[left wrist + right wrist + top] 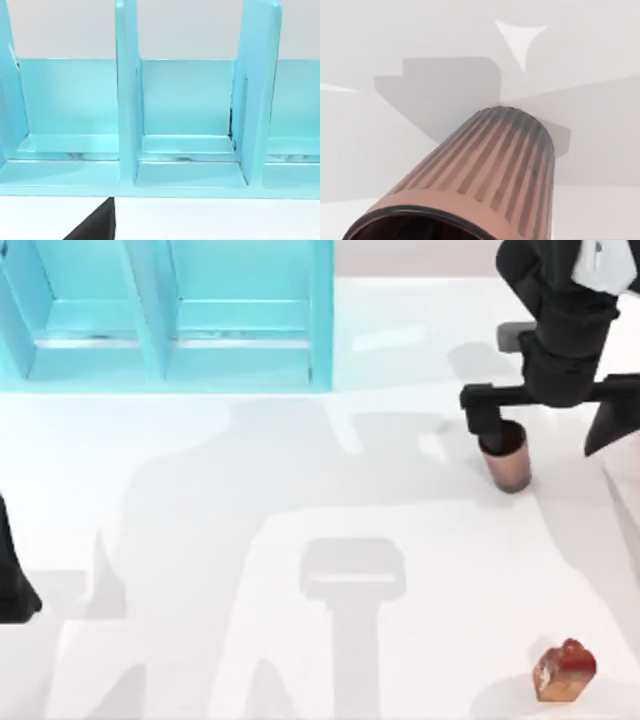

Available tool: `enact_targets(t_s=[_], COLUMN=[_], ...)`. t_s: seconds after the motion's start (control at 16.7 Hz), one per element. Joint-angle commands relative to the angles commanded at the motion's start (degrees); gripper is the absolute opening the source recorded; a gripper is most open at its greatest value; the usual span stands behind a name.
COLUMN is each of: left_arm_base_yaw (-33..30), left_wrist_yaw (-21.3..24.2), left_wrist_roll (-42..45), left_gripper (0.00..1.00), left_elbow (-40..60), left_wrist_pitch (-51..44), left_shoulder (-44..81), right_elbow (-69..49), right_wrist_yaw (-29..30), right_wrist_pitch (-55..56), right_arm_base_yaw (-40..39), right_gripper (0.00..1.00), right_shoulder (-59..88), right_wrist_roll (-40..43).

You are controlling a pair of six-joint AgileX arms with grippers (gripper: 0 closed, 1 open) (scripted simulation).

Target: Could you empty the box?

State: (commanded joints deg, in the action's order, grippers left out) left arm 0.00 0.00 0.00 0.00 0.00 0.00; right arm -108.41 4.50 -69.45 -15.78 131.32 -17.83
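The white desk (300, 540) carries a turquoise compartmented box (170, 315) at its far left. My right claw (552, 420) hangs released over a ribbed brown cup (506, 460) at right; a small bread piece (564, 672) lies nearer. My left arm is parked at left; I cannot tell its claw's state

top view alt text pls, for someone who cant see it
The right gripper sits spread over a ribbed brown cup on the white table. A blue box stands at the far left, and a small reddish-brown item lies near right.
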Motion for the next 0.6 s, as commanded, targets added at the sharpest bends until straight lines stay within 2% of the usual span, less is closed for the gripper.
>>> enact_targets(t_s=[0.6], left_arm_base_yaw=[0.00], left_wrist_yaw=[0.00], left_wrist_roll=[0.00], left_gripper=[1.00], left_elbow=[0.00], left_wrist_pitch=[0.00], left_shoulder=[0.00], right_elbow=[-15.66], right_wrist_yaw=[0.14], right_wrist_pitch=[-14.87], right_arm_base_yaw=[-0.10], right_gripper=[1.00], right_shoulder=[1.07], right_wrist_roll=[0.21])
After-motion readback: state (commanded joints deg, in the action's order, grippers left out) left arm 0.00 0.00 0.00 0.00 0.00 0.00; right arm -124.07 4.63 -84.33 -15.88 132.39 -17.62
